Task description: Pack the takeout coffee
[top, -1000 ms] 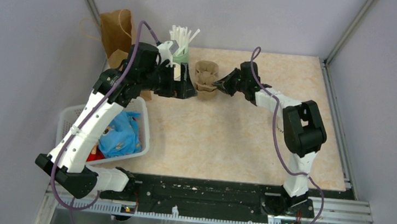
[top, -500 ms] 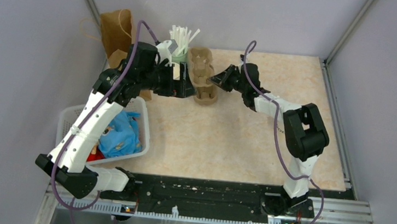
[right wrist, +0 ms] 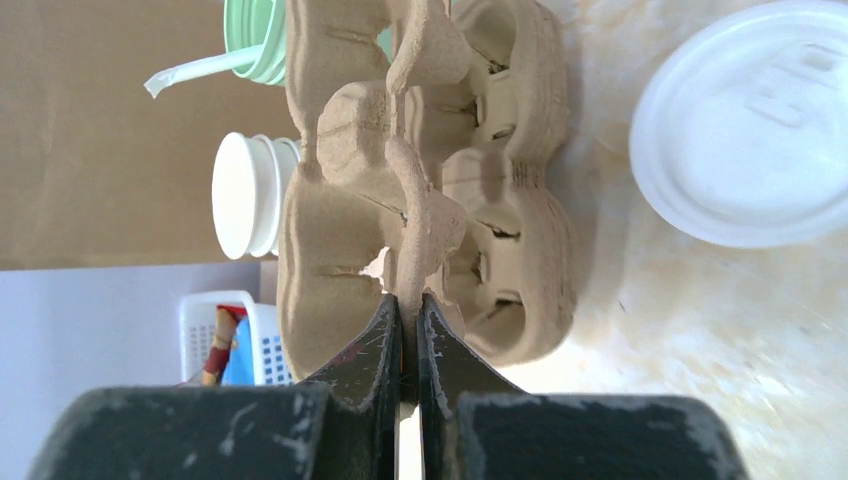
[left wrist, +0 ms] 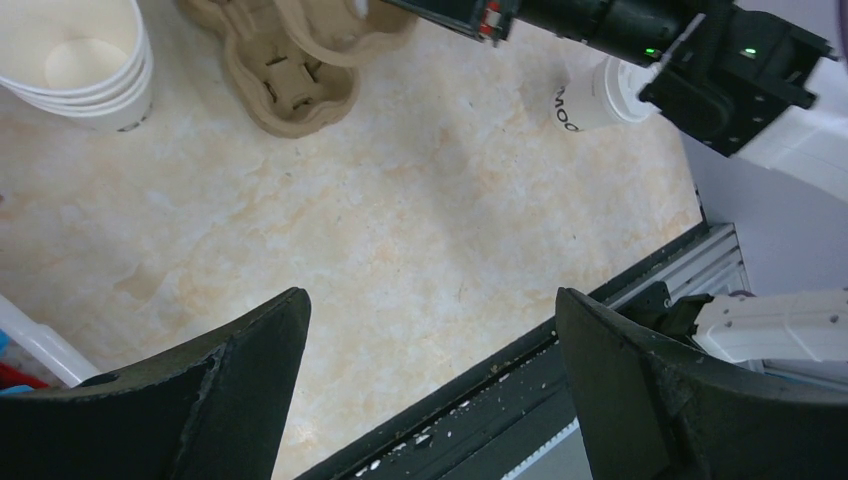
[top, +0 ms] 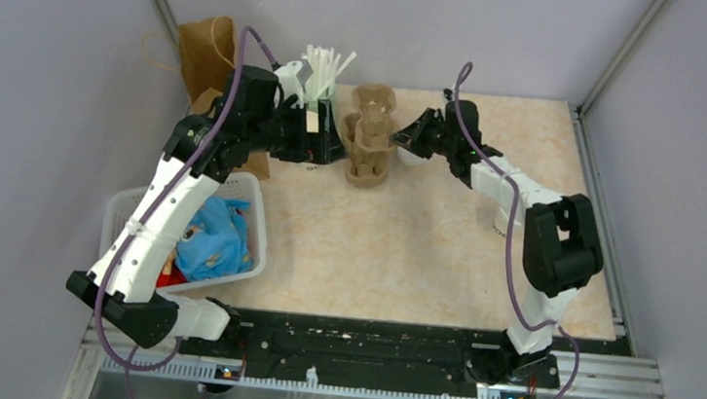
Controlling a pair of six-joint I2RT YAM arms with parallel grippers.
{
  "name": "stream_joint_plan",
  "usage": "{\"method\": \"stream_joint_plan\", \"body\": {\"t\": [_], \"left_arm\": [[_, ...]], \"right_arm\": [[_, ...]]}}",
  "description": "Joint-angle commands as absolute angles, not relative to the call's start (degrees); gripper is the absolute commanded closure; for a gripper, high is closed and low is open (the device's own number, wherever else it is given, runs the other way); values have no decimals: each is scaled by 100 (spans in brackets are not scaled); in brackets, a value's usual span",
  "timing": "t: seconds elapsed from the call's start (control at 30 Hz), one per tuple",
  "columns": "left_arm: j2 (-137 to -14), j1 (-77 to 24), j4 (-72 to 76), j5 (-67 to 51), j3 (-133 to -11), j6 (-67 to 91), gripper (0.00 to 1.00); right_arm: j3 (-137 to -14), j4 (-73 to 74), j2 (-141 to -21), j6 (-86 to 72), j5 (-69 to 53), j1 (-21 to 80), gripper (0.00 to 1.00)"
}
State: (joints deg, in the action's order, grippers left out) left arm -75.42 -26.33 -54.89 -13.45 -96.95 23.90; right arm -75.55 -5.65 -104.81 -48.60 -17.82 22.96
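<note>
The takeout coffee is a cream cup with dark lettering and a white lid. It stands on the table well to the right of the carrier trays, under my right arm. My right gripper is shut on the rim of the top brown pulp carrier tray. It holds that tray tilted on edge above the stack of trays. My left gripper is open and empty, hovering left of the trays, near the stack of lidless paper cups.
A brown paper bag stands at the back left. A green holder with white straws is beside it. A white basket with a blue cloth sits at the left. The black rail runs along the near edge.
My right gripper has lifted the top carrier tray off the stack and tipped it up on edge. My left gripper has barely moved.
</note>
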Motion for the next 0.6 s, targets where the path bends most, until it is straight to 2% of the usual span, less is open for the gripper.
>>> {"method": "stream_joint_plan", "body": {"t": [0.0,0.23,0.37,0.57], "left_arm": [[-7744,-2437,-5504,-1175,-10135,2286,2],[-7938,-2272,-4982,-1994,-10022,2837,3],[-8064,-2202,-4937,-2106,-10080,2821,10],[-8096,-2166,-5260,-1971,-10024,2689,14]], "right_arm": [[-8107,1175,-9537,-3766,-2117,2061,100],[-7726,2134,-8404,-2373,-3516,2080,100],[-7572,2734,-7846,-1660,-4029,2186,100],[-7065,2734,-7208,-1490,-4529,2319,100]]}}
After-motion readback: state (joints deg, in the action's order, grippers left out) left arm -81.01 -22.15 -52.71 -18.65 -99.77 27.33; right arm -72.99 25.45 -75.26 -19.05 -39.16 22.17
